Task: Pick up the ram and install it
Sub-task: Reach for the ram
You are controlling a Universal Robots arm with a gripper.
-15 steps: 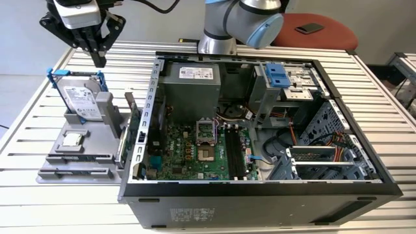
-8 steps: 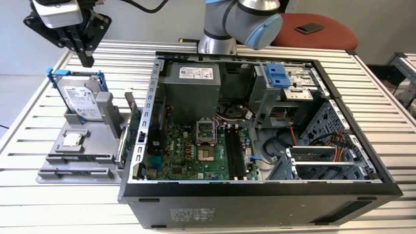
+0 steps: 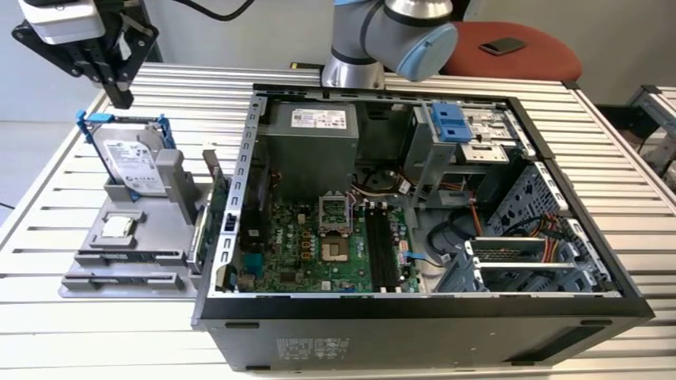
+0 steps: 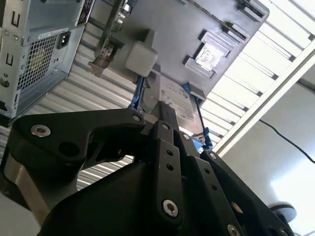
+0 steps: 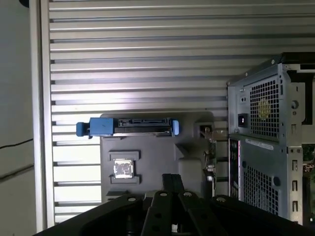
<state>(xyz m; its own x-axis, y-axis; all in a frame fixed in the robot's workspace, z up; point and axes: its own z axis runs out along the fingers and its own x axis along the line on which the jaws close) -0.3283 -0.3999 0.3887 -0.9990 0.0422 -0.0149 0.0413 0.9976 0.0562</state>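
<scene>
Overhead, gripper (image 3: 123, 100) closed and empty; blue-framed hard drive (image 3: 133, 163) below

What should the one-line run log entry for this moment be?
gripper above hard drive on grey holder | jaws shut, holding nothing | open computer case at the exterior view's right of holder

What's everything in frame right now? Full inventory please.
Computer case: 1, black and grey, open, centre of table.
Motherboard: 1, green, inside case.
Parts holder: 1, grey, exterior view's left of case.
Hard drive: 1, silver in blue frame, upright on holder.
Processor chip: 1, silver, in holder recess.
Table: 1, slatted metal, under everything.
Seat: 1, red, behind table.
Arm: 1, grey and blue, behind case.
Tool: 1, black, shut, empty, above holder.
</scene>
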